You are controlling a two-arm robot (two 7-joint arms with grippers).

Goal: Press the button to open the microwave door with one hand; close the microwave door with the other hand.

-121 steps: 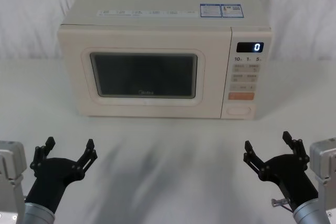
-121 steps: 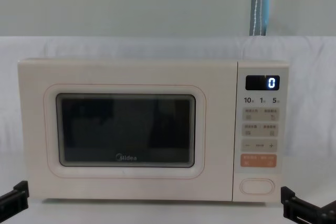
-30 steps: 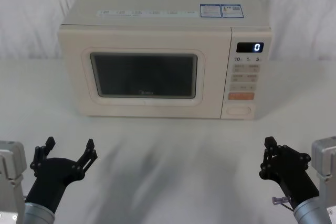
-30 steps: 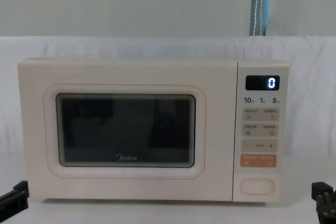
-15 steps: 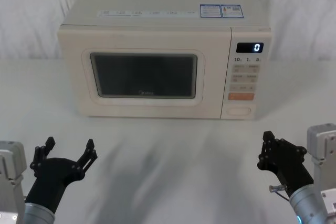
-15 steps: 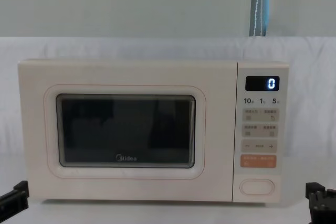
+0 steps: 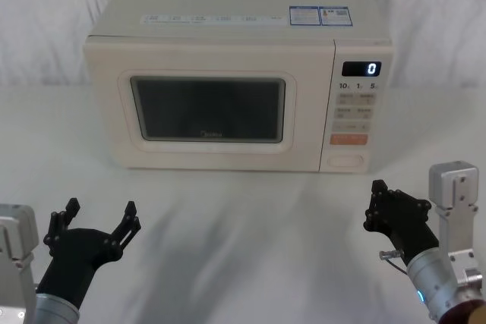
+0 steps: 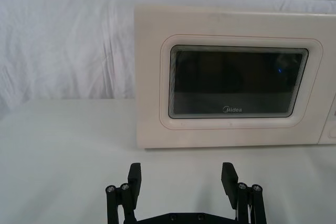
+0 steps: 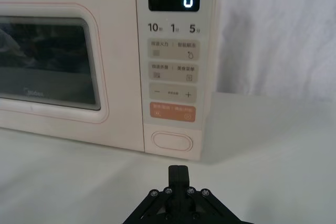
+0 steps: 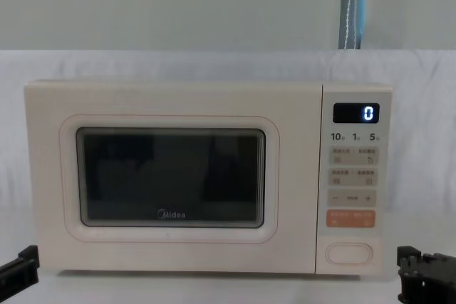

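Microwave door [image 7: 206, 108]: shut flush in the cream oven on the white surface [image 7: 243, 225], dark window facing me; the button [image 7: 345, 161] sits at the bottom of the control panel to the door's right, under the orange key [image 7: 348, 139], display [image 7: 361, 68] reading 0. My right hand [image 7: 377, 204]: fingers pinched together, raised over the surface in front of the button, near it but not touching. My left hand [image 7: 97, 217]: fingers spread wide, low at the near left, well apart from the door.
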